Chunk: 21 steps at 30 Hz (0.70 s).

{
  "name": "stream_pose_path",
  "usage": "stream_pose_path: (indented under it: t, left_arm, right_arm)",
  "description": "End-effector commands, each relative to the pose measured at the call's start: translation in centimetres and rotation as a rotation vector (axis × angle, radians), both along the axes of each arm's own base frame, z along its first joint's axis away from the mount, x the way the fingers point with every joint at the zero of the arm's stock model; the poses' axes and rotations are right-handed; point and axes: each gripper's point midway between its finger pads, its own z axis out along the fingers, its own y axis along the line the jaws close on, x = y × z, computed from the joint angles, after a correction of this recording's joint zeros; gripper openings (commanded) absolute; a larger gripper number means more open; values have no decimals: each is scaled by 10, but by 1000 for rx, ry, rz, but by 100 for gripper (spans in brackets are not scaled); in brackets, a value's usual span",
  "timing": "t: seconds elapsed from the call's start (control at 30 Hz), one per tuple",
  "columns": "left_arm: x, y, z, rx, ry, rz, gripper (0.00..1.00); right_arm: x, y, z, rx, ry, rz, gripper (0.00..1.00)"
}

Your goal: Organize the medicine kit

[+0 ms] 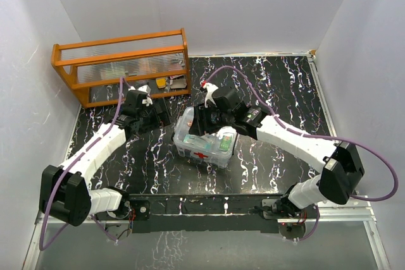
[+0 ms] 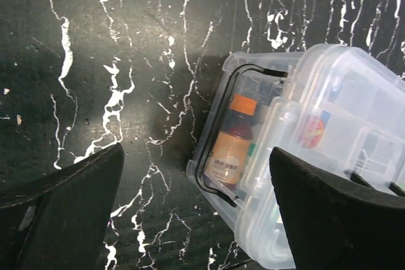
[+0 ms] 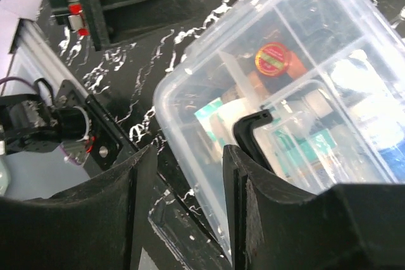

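While the medicine kit sits near the middle of the dark marbled table, its red cross facing 6 o'clock, both arms reach in toward it. At the kit's 9 o'clock the left gripper hangs just beside the box, apart from it. In the left wrist view its fingers are spread wide and released, with only bare tabletop and the near end of the kit showing between them. Through the clear plastic there a bottle with an orange cap can be seen. The right gripper is over the kit's 12 o'clock edge. In the right wrist view its fingers stand partly apart, astride a rounded corner of the clear plastic, and the dark handle lies just at the tip of one of them. I cannot tell whether they pinch that edge or merely straddle it. An orange rack with ribbed clear panels stands at the kit's 10 o'clock, in the far corner against the wall, its right end only a small gap from the kit.
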Motion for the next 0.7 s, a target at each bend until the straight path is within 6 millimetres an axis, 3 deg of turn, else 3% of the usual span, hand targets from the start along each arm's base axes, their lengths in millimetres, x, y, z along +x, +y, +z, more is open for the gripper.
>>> stream_pose_path:
  t: [0.0, 0.2, 0.4, 0.67]
  left_arm:
    - [0, 2, -2, -28, -34, -19, 99]
    - [3, -9, 1, -107, -64, -64, 99]
    - [10, 2, -1, -169, -29, 36, 98]
    - [16, -10, 11, -498, -30, 80, 98]
  right_arm:
    - [24, -10, 3, -52, -56, -127, 44]
    - [49, -28, -7, -169, -89, -271, 46]
    - [57, -21, -6, -183, -89, -270, 46]
    - [61, -12, 1, -240, -152, -302, 43]
